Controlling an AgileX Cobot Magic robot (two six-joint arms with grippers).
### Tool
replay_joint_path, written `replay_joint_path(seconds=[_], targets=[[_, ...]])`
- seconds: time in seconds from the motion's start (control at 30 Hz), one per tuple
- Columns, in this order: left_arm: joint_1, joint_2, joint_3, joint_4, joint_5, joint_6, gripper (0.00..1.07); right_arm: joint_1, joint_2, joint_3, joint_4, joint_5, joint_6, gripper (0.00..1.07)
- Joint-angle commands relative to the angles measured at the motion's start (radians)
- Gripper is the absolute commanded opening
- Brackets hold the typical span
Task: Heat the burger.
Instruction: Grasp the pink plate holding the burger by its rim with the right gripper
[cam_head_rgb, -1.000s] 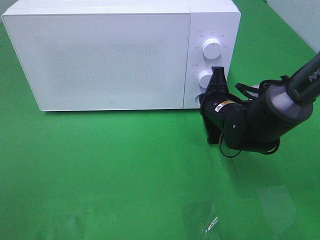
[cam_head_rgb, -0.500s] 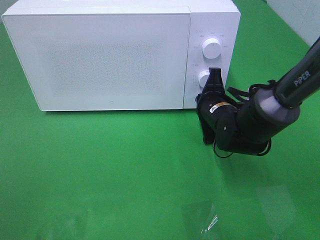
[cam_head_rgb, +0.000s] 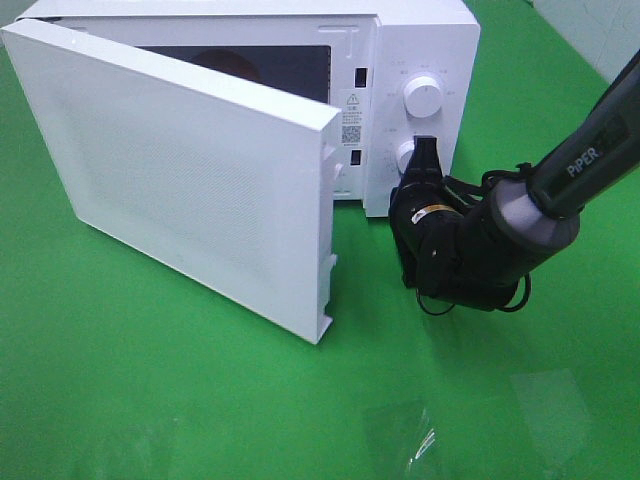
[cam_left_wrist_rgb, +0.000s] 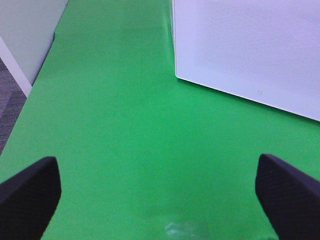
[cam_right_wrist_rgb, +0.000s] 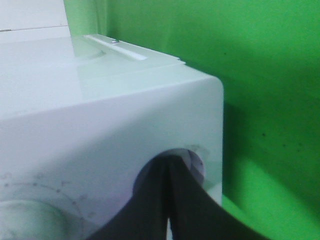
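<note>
The white microwave (cam_head_rgb: 420, 40) stands at the back with its door (cam_head_rgb: 190, 180) swung out towards the front left. Inside the dark cavity a brown rounded top shows above the door's edge, which looks like the burger (cam_head_rgb: 228, 63); the rest of it is hidden. My right gripper (cam_head_rgb: 427, 150) is shut, its tips pressed against the round button below the two knobs (cam_head_rgb: 422, 97). In the right wrist view the shut fingertips (cam_right_wrist_rgb: 168, 167) sit in that button's recess. My left gripper (cam_left_wrist_rgb: 157, 170) is open above bare green cloth, near the door (cam_left_wrist_rgb: 250, 50).
A green cloth (cam_head_rgb: 150, 380) covers the table. A scrap of clear plastic (cam_head_rgb: 420, 442) lies near the front edge. The open door reaches well out over the middle of the table. In the left wrist view the table's side edge (cam_left_wrist_rgb: 45, 55) borders grey floor.
The microwave door, shut in both earlier frames, has sprung open to the front left. My right gripper has edged closer to the control panel.
</note>
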Motion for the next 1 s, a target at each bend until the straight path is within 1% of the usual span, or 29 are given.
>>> replay_joint_path(seconds=[0.03,0.57,0.63,0.8,1.0], targets=[[0.004,-0.004,0.004,-0.001,0.003,-0.005,0.98,-0.058,-0.008,-0.105,-0.052,-0.251,-0.018,0.00],[0.004,-0.004,0.004,-0.001,0.003,-0.005,0.98,-0.058,-0.010,-0.105,-0.047,-0.219,-0.028,0.00],[0.004,-0.004,0.004,-0.001,0.003,-0.005,0.98,-0.057,-0.021,-0.086,-0.048,-0.173,-0.027,0.00],[0.004,-0.004,0.004,-0.001,0.003,-0.005,0.98,-0.054,-0.028,-0.064,-0.048,-0.164,-0.025,0.00],[0.004,-0.004,0.004,-0.001,0.003,-0.005,0.98,-0.054,-0.061,-0.036,-0.090,-0.072,-0.023,0.00]])
